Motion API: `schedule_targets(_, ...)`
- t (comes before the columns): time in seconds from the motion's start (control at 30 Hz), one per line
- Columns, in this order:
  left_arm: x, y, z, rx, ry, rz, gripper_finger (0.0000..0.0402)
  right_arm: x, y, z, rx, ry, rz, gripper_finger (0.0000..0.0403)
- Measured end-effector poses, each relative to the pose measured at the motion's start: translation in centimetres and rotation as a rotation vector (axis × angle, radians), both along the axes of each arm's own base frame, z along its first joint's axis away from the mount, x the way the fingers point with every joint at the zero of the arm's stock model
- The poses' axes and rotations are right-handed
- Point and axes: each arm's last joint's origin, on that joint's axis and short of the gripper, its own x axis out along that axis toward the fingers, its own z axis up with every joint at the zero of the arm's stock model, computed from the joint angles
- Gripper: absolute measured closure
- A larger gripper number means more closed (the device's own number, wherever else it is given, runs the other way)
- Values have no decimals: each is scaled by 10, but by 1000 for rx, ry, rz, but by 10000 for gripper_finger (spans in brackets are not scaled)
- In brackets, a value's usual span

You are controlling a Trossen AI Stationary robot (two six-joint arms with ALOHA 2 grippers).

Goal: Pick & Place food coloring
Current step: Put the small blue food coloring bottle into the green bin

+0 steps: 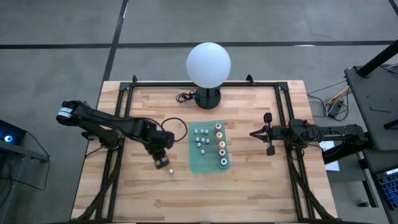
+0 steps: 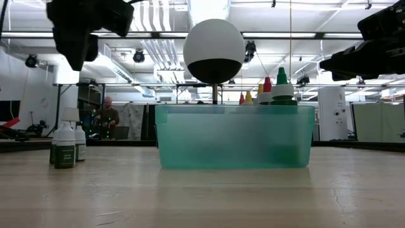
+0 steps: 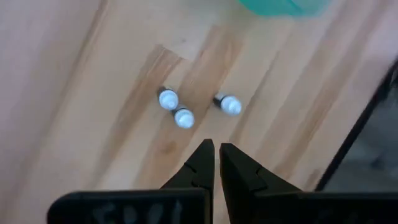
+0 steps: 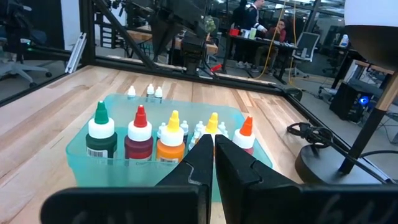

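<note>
Three small whitish bottles (image 3: 184,117) stood loose on the bare table (image 1: 124,193), just beside the green tub (image 2: 234,136). Inside the tub, five coloured-top bottles (image 4: 140,140) lined one side, more small white ones (image 1: 200,137) beside them. My left gripper (image 3: 216,149) hung above the loose three, fingers together, holding nothing. My right gripper (image 4: 214,144) waited at the tub's far side, also closed and empty. Judged step: between picks, a bottle just set out. Next move likely calls for opening the fingers and returning over the tub for another.
</note>
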Motion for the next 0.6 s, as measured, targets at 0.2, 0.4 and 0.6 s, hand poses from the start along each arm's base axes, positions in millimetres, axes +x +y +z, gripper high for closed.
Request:
schedule_targets(0.2, 20, -3, -3, -82, 96, 310, 401, 0, 0, 0, 0, 0, 0, 394)
schedule_targets(0.4, 30, -5, -18, -93, 193, 455, 401, 0, 0, 0, -1, 0, 0, 394)
schedule_targets(0.6, 33, -5, -25, -84, 230, 504, 383, 0, 0, 0, 1, 0, -1, 394)
